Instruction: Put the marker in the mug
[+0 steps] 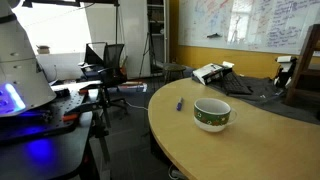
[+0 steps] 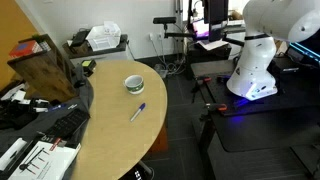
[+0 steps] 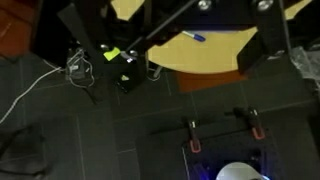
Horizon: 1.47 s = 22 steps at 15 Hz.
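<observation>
- Gripper (image 3: 188, 60): seen in one exterior view and in the wrist view, where its two dark fingers (image 3: 272, 35) enter from the top edge. The jaws stand wide apart and hold nothing.
- Small, thin, dark-blue marker (image 3: 196, 37): in the wrist view it appears between the two fingers, but it lies well beyond them on the table top. It touches neither finger.
- The same marker (image 1: 179, 104) (image 2: 138, 111) lies flat on the curved, light wooden table (image 1: 240, 150) (image 2: 110, 135) in both exterior views. It is near the mug, apart from it and outside it.
- Wide, low white mug with a green patterned band (image 1: 211, 115) (image 2: 134, 84): it stands upright on the table, and its white inside is visible.
- White robot base (image 2: 255, 60) (image 1: 20, 60): it stands beside the table and well apart from marker and mug, with blue light glowing at its foot.
- Dark wooden rack (image 2: 45, 65): it stands at the far end of the table in an exterior view, beyond the mug.
- Dark floor (image 3: 80, 130): it fills the lower part of the wrist view, crossed by loose cables (image 3: 30, 90).
</observation>
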Each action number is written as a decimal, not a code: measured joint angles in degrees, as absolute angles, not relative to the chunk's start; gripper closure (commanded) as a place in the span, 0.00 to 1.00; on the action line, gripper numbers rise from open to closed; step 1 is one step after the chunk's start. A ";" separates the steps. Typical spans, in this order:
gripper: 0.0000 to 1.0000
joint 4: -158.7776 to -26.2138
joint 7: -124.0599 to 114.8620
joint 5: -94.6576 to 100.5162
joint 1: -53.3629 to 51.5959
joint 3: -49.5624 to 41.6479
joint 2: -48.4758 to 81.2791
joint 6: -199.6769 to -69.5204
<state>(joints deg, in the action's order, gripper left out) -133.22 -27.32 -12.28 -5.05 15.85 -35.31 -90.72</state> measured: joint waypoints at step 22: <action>0.00 -133.89 17.64 7.54 -5.00 6.63 -8.21 -122.31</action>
